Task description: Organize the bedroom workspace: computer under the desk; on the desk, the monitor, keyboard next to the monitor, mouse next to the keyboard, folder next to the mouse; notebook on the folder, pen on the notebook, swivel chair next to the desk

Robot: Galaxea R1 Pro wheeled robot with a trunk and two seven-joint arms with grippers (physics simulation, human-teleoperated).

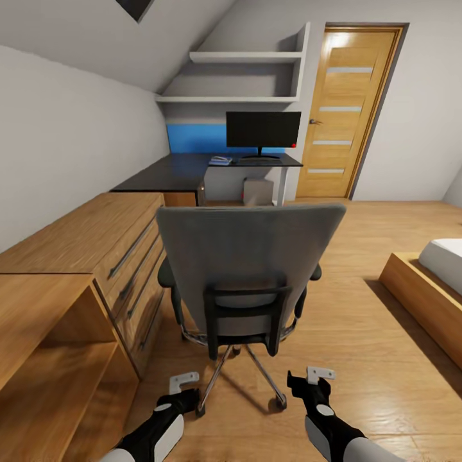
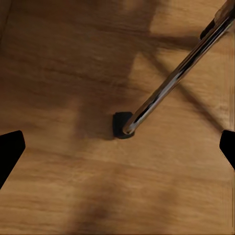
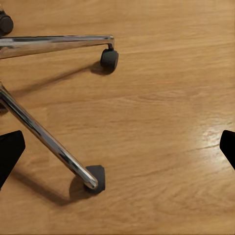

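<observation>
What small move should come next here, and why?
Probably raise both arms toward the swivel chair backrest. The left gripper and right gripper hang open and low by its chrome base, and the chair stands well short of the desk.

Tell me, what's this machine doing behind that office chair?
The robot stands behind the swivel chair, which faces the desk across the room. Its left gripper and right gripper hang open and empty above the floor by the chair's chrome base. The monitor already sits on the desk, with the computer underneath.
</observation>
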